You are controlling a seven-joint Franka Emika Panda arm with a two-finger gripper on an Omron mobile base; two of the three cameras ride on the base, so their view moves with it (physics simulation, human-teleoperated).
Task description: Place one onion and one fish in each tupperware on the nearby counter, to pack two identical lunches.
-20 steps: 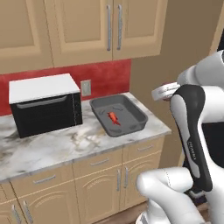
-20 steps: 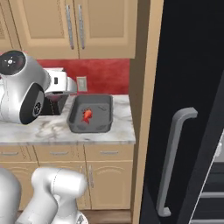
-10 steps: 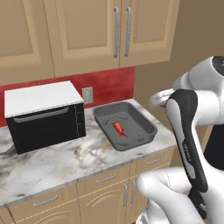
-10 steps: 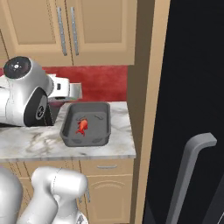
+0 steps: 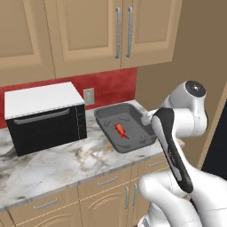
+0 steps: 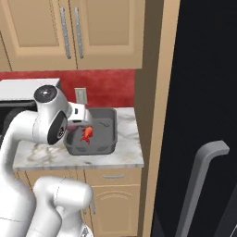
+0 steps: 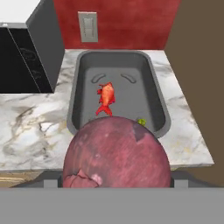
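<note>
Left base view, tray: the dark grey tupperware (image 5: 142, 138) sits on the marble counter (image 5: 53, 168) at about 3 o'clock from the microwave (image 5: 44, 116), near it but apart.
Left base view, fish: one red-orange fish (image 5: 120, 130) lies inside the tray, near its middle.
Right base view, arm: the white forearm reaches in from 9 o'clock and hides the tray's left rim; the fish is just beside it at 3 o'clock.
Right base view, surroundings: a wall outlet (image 6: 81, 94) sits on the red backsplash at 12 o'clock from the tray.
Hand view, onion: the purplish-red onion (image 7: 116, 153) bulges at 6 o'clock, close against the camera, with the tray and fish beyond it at 12 o'clock.
Hand view, gripper: its tips are hidden behind the bulb; from that position I judge it is clamped on the onion.
Handling, onion: likely firm and light, but round with smooth papery skin, so it could roll or slip; best pinched across its widest middle.
Handling, placement: probably best let go low over bare tray floor beside the fish, so it does not bounce or roll.
</note>
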